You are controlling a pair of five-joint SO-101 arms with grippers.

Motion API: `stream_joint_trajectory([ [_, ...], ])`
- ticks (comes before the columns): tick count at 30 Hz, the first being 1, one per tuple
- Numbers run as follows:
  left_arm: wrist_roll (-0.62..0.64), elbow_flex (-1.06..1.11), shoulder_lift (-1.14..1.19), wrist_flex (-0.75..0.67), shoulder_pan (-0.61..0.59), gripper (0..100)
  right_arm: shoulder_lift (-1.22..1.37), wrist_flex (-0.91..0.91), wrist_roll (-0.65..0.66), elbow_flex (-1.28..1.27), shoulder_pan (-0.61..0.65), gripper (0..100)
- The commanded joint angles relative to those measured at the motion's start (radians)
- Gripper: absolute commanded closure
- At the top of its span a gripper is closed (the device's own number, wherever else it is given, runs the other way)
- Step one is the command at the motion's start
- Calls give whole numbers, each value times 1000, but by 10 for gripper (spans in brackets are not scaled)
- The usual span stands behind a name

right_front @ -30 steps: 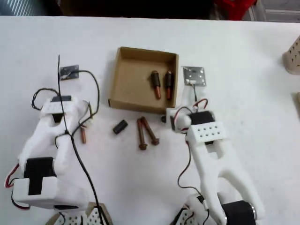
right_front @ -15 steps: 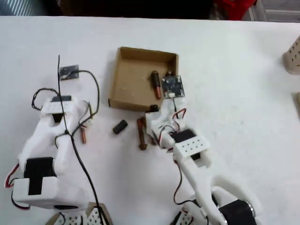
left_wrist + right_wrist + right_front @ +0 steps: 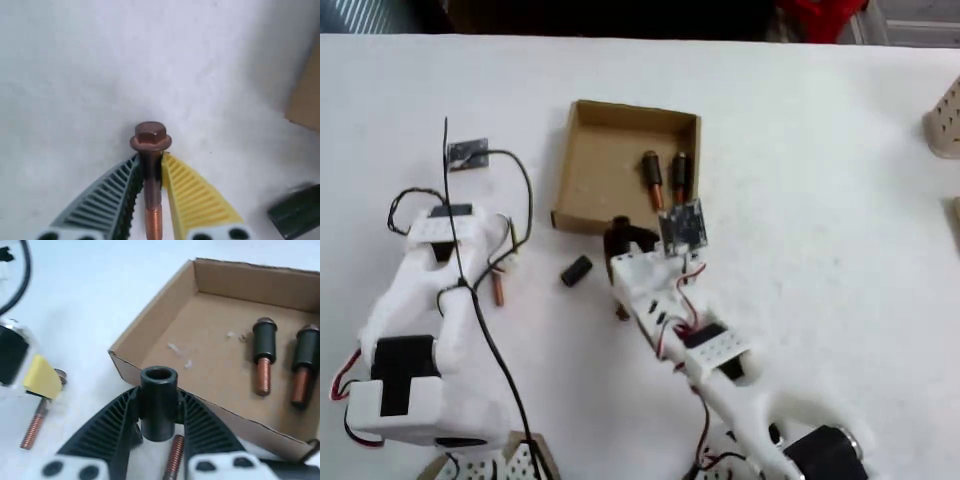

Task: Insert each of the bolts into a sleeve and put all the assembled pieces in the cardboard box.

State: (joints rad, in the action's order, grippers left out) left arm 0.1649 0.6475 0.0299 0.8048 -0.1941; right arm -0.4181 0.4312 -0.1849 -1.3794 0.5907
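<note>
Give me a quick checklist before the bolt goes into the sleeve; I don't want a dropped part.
1. Left end effector shut on bolt: ok.
2. Right end effector shut on sleeve: ok.
3. Sleeve bore unblocked: ok, open hole shows.
4. Bolt lined up with sleeve: not ok, the arms are apart.
5. Room in cardboard box: ok, two assembled pieces lie at one side.
6. Loose bolts under the right arm: cannot tell how many.

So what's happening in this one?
The left tool is shut on a bolt over the table, the right tool on a black sleeve beside the near wall of the cardboard box. Two assembled pieces lie in the box; a second sleeve lies loose on the table.
</note>
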Motion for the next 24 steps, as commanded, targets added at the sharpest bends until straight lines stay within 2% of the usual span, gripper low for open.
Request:
stream_joint_trajectory([
  [1, -12, -34, -5, -28, -16, 980, -38, 234, -8, -49, 31, 982],
  [5, -12, -34, -5, -28, -16, 980, -36, 317, -8, -80, 42, 982],
  [21, -12, -34, -5, -28, -16, 980, -31, 320, -6, -81, 56, 983],
  [24, -12, -34, -5, -28, -16, 980, 35, 418, -3, -81, 61, 983],
])
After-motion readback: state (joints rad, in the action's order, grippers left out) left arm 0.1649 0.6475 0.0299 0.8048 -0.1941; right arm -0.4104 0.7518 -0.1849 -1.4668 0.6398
